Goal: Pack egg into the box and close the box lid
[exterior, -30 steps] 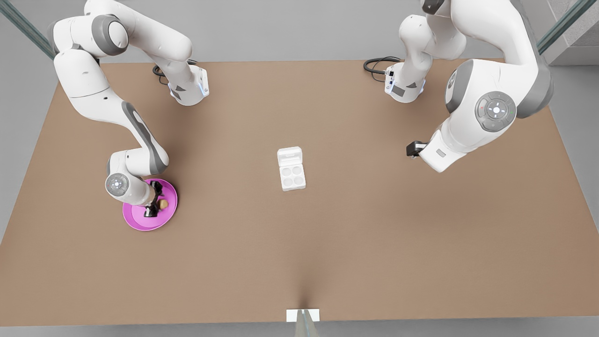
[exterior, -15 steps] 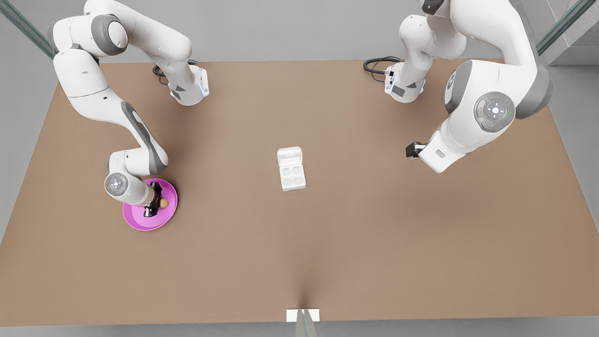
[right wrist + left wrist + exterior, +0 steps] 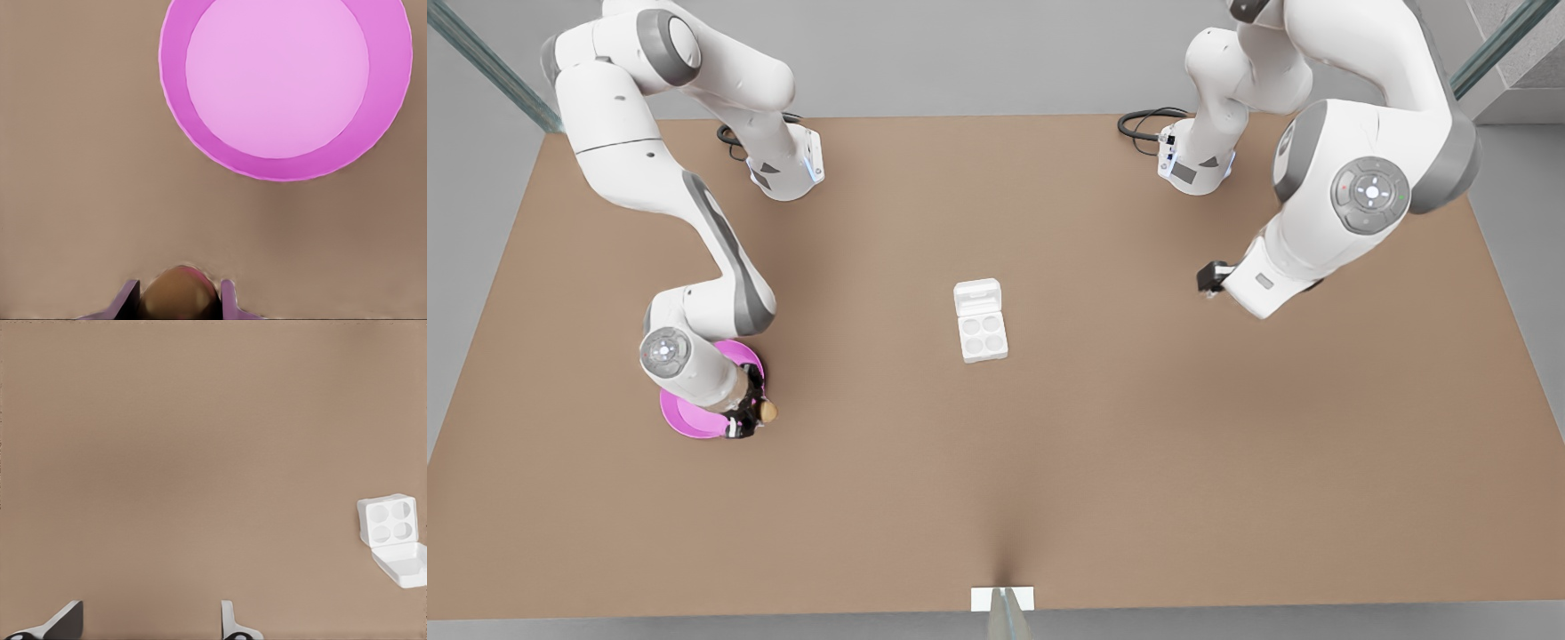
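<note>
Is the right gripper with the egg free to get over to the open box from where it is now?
Probably yes. The right gripper holds the egg at the plate's edge; bare table lies between it and the box, whose lid is open.

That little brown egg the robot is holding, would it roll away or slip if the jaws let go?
Probably. The egg is a smooth rounded oval, so it would likely roll on the flat table. It sits pinched between the right gripper jaws, off the pink plate, so a loose grip might let it slip. It looks small, likely light.
</note>
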`<state>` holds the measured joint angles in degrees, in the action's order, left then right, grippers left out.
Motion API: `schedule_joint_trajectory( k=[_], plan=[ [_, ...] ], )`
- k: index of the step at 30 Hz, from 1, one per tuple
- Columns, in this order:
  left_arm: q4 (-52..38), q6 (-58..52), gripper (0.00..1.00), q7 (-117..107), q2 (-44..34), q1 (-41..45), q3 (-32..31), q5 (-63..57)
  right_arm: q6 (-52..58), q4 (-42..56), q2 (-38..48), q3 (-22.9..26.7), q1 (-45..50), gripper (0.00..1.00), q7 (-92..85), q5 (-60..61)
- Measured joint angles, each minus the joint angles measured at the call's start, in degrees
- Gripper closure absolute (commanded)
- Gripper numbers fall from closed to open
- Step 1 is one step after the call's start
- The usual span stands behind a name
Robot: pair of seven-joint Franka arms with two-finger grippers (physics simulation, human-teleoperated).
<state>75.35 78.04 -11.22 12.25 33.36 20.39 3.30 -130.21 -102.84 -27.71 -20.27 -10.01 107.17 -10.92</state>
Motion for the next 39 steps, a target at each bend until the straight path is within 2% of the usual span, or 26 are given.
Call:
schedule_joint_trajectory(
  k=[2,5,6,7,8,9,14,24,39],
  plan=[
    [0.7,0.8,0.00,-0.1,-2.2,-0.8,-0.5,0.0,1.9,4.4,-1.6,4.7,8.5,0.51,0.1,4.3],
    [0.8,2.4,0.00,-0.2,0.2,-0.2,-1.3,0.0,4.3,10.1,-4.4,12.3,21.1,0.51,0.2,10.9],
    [0.8,2.4,0.00,-0.2,0.5,-3.5,-3.9,0.1,4.9,11.4,-5.0,13.4,23.8,0.51,0.3,12.8],
    [0.8,2.2,0.00,-0.2,-0.1,-12.8,-13.1,-1.0,5.4,12.1,-5.3,13.9,26.2,0.51,0.3,14.5],
    [0.8,1.8,0.00,0.2,-1.1,-18.3,-18.6,-2.3,5.9,12.4,-5.3,14.2,28.6,0.51,0.3,16.2],
    [0.6,1.5,0.00,0.9,-2.0,-21.6,-21.3,-2.5,6.3,12.7,-5.2,14.3,31.2,0.51,0.4,17.9],
    [0.9,1.7,0.00,3.9,-2.5,-28.9,-23.9,-2.8,7.7,15.0,-4.2,14.2,41.8,0.50,0.5,25.5],
    [1.1,2.3,0.00,7.9,-2.4,-28.7,-24.1,-3.0,8.5,14.0,-4.7,12.8,46.7,0.50,0.7,29.7],
    [1.2,2.4,0.00,10.9,-2.3,-28.7,-24.1,-3.1,6.3,12.3,-8.9,12.9,45.2,0.49,0.4,28.2]
  ],
)
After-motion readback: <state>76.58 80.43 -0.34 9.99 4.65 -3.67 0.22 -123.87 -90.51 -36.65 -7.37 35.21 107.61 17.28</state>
